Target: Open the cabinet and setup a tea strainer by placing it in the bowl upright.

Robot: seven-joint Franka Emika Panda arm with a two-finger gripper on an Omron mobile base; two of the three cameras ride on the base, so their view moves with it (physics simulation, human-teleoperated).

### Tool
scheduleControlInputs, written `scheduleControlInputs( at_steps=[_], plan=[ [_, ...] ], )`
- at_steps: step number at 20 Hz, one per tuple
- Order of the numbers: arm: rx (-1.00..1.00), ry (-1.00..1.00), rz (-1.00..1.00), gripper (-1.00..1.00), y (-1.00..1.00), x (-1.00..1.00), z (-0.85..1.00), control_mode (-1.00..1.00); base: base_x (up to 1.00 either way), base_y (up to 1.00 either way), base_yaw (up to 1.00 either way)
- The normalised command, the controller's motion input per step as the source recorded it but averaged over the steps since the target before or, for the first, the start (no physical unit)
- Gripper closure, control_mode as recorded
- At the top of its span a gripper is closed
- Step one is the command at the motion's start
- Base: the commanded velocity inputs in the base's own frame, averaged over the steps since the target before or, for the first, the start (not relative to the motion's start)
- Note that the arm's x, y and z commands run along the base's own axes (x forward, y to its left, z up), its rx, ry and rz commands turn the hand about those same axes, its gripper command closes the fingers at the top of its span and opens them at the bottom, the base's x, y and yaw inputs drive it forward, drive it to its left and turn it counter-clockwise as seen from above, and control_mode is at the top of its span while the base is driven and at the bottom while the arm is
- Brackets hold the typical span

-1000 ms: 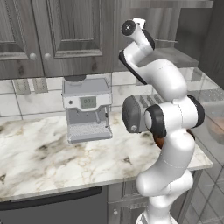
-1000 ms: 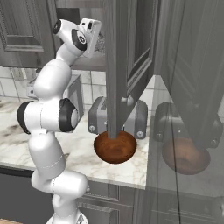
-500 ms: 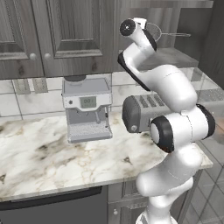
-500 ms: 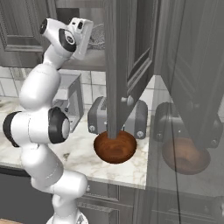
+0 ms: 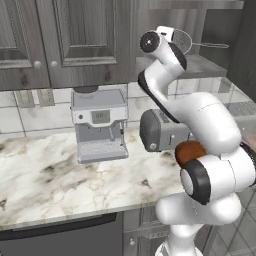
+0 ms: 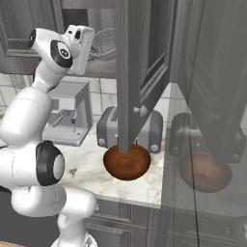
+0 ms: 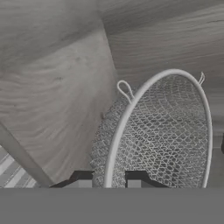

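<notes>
The tea strainer [image 7: 162, 135] is held tilted in the air, directly ahead of the gripper [image 7: 109, 178], whose two fingertips [image 7: 81, 178] pinch the thin metal rim between them (the mesh basket bulges away behind it). Further right and below, the reddish-brown bowl [image 6: 127, 162] sits on the marble counter [image 5: 60, 180], in front of the grey toaster [image 6: 107, 129].

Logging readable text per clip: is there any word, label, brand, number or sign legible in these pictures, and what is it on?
None can be read.
The coffee machine has a small display on its front with faint marks, too blurred to read.
The toaster, bowl, tea strainer and cabinet show no lettering.
</notes>
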Motion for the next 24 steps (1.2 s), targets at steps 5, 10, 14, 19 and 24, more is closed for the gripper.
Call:
scheduleControlInputs(
  at_steps=[5, 10, 14, 19, 24],
  plan=[
    [-0.01, 0.0, -0.19, 1.0, 0.21, -0.93, 0.01, -1.0, 0.0, 0.0, 0.0],
    [0.0, 0.0, -0.22, 1.0, 0.18, -1.0, 0.04, -1.0, 0.0, 0.0, 0.0],
    [0.01, 0.01, -0.27, 1.0, 0.21, -1.0, 0.0, -1.0, 0.0, 0.0, 0.0],
    [0.06, 0.07, -0.31, 1.0, 0.24, -0.94, 0.0, -1.0, 0.0, 0.0, 0.0],
    [0.06, 0.06, -0.41, 1.0, 0.44, -0.65, 0.0, -1.0, 0.0, 0.0, 0.0]
  ],
)
